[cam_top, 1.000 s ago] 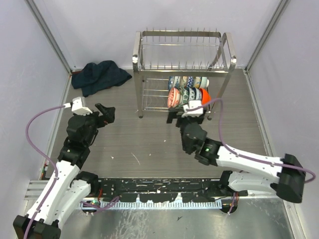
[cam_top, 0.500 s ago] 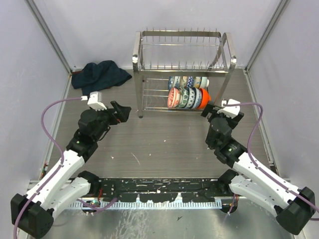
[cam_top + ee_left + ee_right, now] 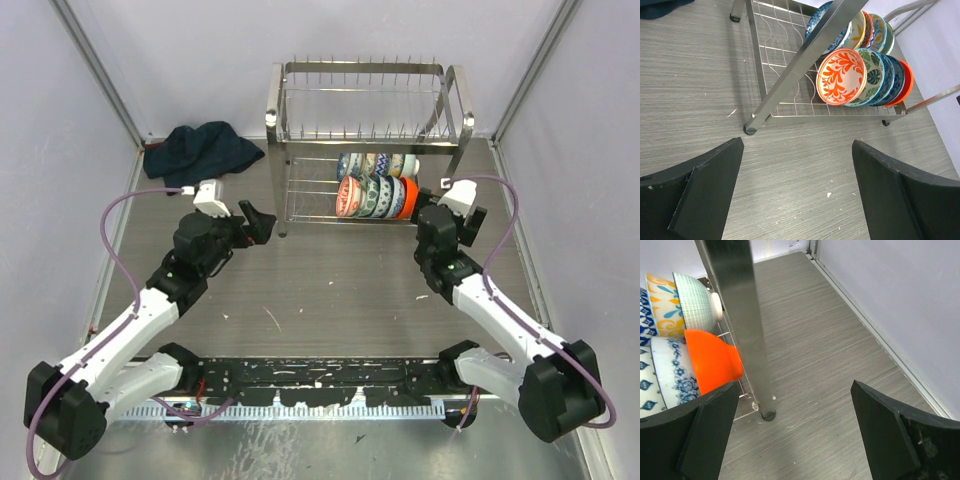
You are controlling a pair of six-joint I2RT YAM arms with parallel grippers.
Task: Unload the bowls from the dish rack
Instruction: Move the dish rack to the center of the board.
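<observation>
Right hand (image 3: 428,213) has swung right, just beside bowls (image 3: 378,195).

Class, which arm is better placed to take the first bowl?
Probably the right arm: its open jaws sit beside the orange bowl at the end of the dish rack, though a post intervenes. The left arm is farther off.

No legible text, label or number anywhere, perhaps for lack of sharpness.
</observation>
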